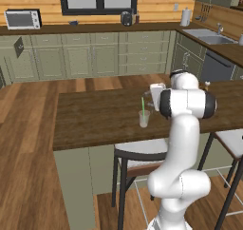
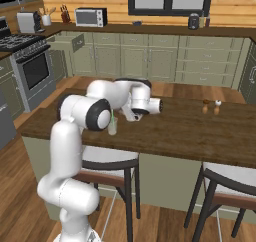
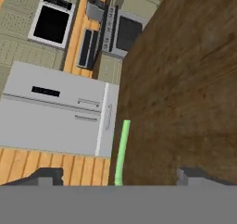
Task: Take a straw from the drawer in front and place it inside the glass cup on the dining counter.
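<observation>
The straw (image 1: 143,105) stood upright in the glass cup (image 1: 144,119) on the dining counter (image 1: 90,117); the gripper (image 3: 119,174) was spread wide, holding nothing.

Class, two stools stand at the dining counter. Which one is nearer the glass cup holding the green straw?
The left stool: it stands almost directly below the glass cup and straw. The right stool is farther along the dining counter.
</observation>
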### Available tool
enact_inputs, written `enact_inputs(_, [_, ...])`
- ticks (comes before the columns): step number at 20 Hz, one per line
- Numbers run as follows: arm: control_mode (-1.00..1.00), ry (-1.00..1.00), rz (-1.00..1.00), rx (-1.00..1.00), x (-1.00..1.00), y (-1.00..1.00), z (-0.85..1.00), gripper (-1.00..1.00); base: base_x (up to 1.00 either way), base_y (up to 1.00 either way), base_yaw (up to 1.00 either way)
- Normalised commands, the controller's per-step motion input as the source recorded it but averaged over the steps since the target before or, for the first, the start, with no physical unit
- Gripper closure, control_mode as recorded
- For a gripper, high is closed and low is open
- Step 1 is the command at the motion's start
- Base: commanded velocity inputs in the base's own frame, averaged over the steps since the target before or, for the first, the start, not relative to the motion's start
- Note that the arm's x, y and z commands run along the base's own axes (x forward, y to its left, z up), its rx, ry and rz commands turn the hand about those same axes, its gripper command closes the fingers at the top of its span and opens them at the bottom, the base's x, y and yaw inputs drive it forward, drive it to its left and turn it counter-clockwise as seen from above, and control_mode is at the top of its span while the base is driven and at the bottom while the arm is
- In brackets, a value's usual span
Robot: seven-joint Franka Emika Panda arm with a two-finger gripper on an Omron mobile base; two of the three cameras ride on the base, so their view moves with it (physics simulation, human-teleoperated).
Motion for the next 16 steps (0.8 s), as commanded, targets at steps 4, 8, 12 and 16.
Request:
enact_inputs(4, [-1.00, -0.06, -0.07, -0.22, -0.08, -0.57, 0.46, -1.00, 0.00, 0.00, 0.00])
enact_inputs(8, [-1.00, -0.24, -0.05, -0.24, -0.69, -0.45, 0.95, -1.00, 0.00, 0.00, 0.00])
enact_inputs(12, [-1.00, -0.33, -0.02, -0.33, -0.99, -0.08, 0.99, -1.00, 0.00, 0.00, 0.00])
enact_inputs(16, [-1.00, -0.31, 0.00, -0.47, -1.00, 0.06, 0.74, -1.00, 0.00, 0.00, 0.00])
